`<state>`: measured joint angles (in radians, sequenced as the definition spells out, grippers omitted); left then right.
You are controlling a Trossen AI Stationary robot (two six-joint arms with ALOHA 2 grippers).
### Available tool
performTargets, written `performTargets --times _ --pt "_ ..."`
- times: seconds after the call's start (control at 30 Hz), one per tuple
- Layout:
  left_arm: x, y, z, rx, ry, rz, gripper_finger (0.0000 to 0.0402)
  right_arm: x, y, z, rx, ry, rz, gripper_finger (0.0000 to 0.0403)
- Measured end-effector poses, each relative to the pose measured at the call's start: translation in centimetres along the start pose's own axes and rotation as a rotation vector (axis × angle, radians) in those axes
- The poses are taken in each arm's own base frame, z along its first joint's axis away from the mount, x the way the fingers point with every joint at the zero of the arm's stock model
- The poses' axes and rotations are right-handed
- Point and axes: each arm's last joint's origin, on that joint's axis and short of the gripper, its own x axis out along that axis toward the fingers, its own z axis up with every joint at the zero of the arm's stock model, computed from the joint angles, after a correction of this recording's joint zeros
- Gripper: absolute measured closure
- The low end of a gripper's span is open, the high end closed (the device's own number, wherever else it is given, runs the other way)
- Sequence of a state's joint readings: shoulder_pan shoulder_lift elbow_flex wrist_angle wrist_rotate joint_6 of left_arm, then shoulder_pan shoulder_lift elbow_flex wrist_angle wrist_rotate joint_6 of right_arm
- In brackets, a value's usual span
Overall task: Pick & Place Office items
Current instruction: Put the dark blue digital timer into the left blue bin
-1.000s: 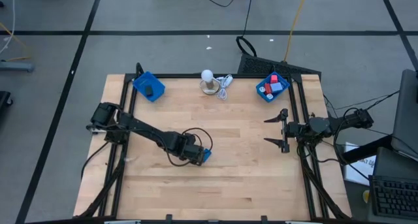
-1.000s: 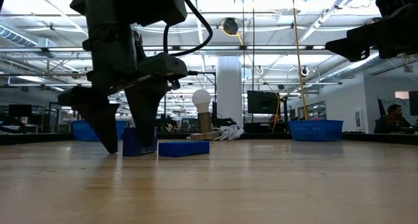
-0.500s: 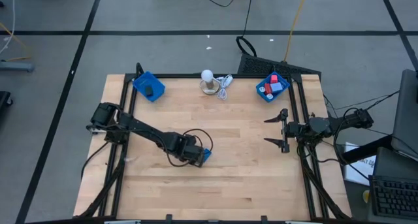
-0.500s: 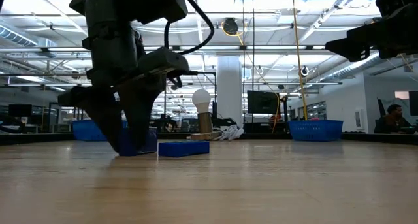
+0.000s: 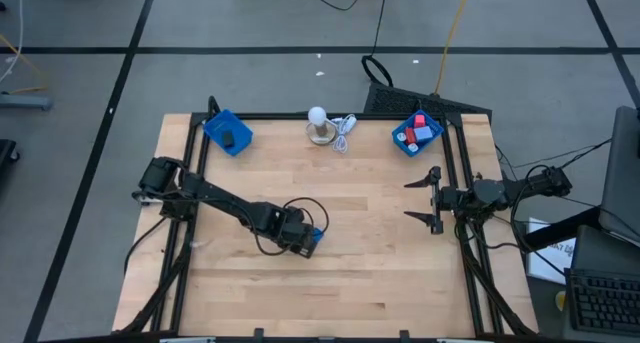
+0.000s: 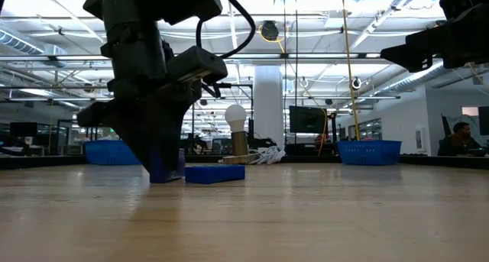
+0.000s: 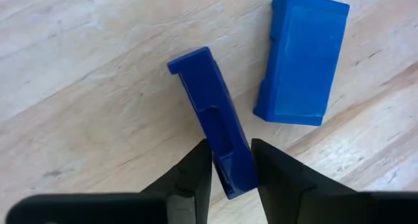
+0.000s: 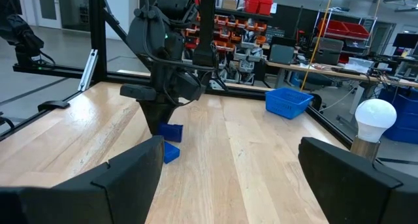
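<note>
Left hand (image 7: 230,160): down at mid-bench, fingers clamped on either side of a narrow dark blue block (image 7: 213,117) resting on the wood. Wider blue block (image 7: 302,57): flat on the bench (image 5: 380,253), just beside the first. Right hand (image 5: 424,198): fingers spread wide, empty, at the bench's right edge.

A big open lab or workshop hall. At the top of the low view, bare ceiling beams (image 6: 321,59) and strip lights run back to a white pillar (image 6: 268,101). In the right wrist view's upper middle stand shelves of red bins (image 8: 251,3) and workbenches (image 8: 333,67); a seated person (image 6: 461,137) shows at the low view's right edge.
</note>
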<state>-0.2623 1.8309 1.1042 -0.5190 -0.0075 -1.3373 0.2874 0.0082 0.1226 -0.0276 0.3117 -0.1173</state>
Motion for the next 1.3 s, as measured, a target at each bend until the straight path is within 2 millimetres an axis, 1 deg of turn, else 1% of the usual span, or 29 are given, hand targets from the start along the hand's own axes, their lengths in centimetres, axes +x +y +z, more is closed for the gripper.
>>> performTargets --times 0.07,0.17,0.27,0.53,0.63,0.73,0.83,0.97,1.1,1.3 --pt "0.00 0.00 0.00 -0.011 0.000 0.000 0.0294 0.00 0.00 0.00 0.000 0.000 0.000 0.0060" --pt "0.00 0.00 -0.02 -0.031 0.006 -0.001 0.0281 0.00 0.00 0.00 0.000 0.000 0.000 0.0060" --pt "0.00 0.00 -0.04 -0.038 0.014 -0.002 0.0257 0.00 0.00 0.00 0.000 0.000 0.000 0.0060" --pt "0.00 0.00 -0.05 -0.049 0.016 -0.002 0.0175 0.00 0.00 0.00 0.000 0.000 0.000 0.0060" --pt "0.00 0.00 -0.05 -0.048 0.017 -0.002 0.0156 0.00 0.00 0.00 0.000 0.000 0.000 0.0060" --pt "0.00 0.00 -0.05 -0.048 0.017 -0.002 0.0148 0.00 0.00 0.00 0.000 0.000 0.000 0.0060" --pt "0.00 0.01 -0.05 -0.048 0.017 -0.002 0.0150 0.00 0.00 0.00 0.000 0.000 0.001 0.0060" --pt "0.00 0.03 -0.06 -0.049 0.018 0.001 0.0169 0.00 0.00 0.00 0.000 0.000 0.000 0.0060" --pt "0.00 0.08 -0.12 -0.046 0.035 0.003 0.0200 0.00 0.00 0.00 0.000 0.000 0.000 0.0060" --pt "0.00 0.09 -0.12 -0.046 0.035 0.005 0.0258 0.00 0.00 0.00 0.000 0.000 0.000 0.0060"
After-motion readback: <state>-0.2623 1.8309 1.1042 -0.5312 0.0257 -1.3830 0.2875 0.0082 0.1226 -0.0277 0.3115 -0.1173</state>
